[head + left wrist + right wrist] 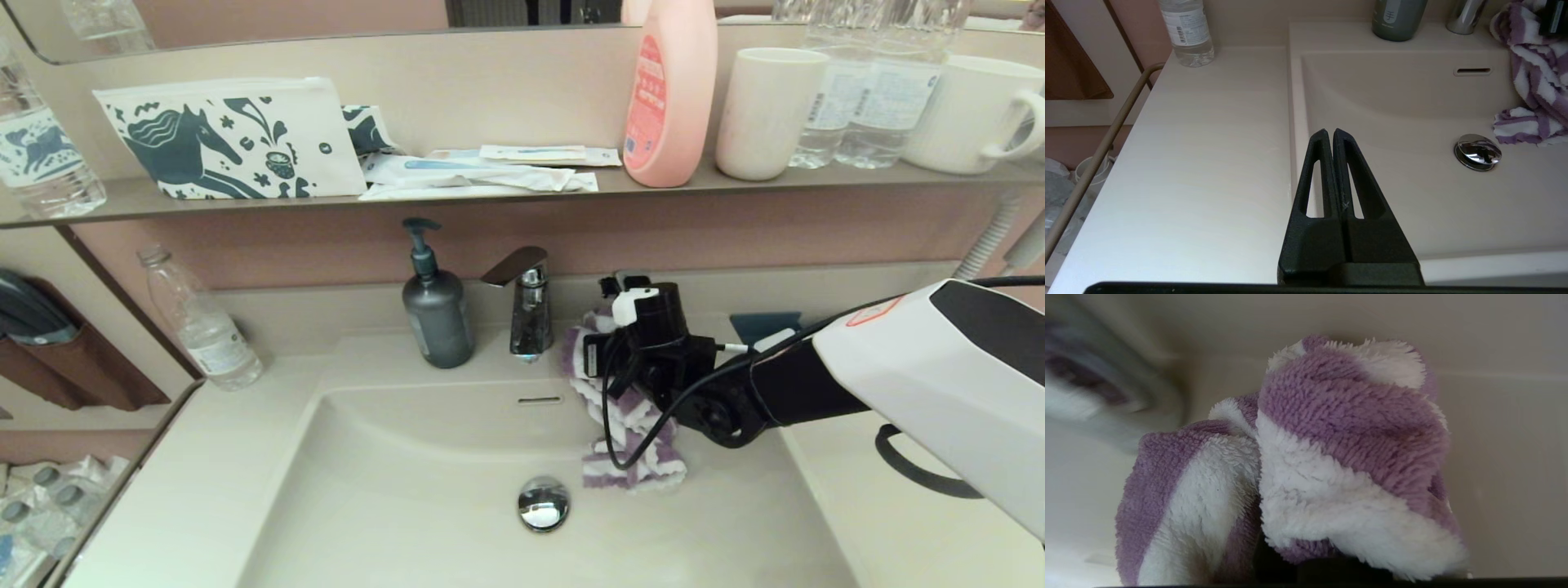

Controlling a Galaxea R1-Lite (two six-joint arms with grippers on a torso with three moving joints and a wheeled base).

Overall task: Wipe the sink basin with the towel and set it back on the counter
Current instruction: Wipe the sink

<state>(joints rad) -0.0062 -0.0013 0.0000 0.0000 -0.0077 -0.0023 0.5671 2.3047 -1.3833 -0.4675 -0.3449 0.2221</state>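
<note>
The purple-and-white striped towel hangs from my right gripper at the back right of the sink basin, beside the faucet. Its lower end lies on the basin floor just right of the chrome drain plug. In the right wrist view the bunched towel covers the fingers, and the gripper is shut on it. My left gripper is shut and empty, hovering over the basin's left rim beside the counter; the towel shows far off.
A grey soap dispenser and the chrome faucet stand behind the basin. A clear bottle stands at the counter's back left. The shelf above holds a horse-print pouch, a pink bottle and cups.
</note>
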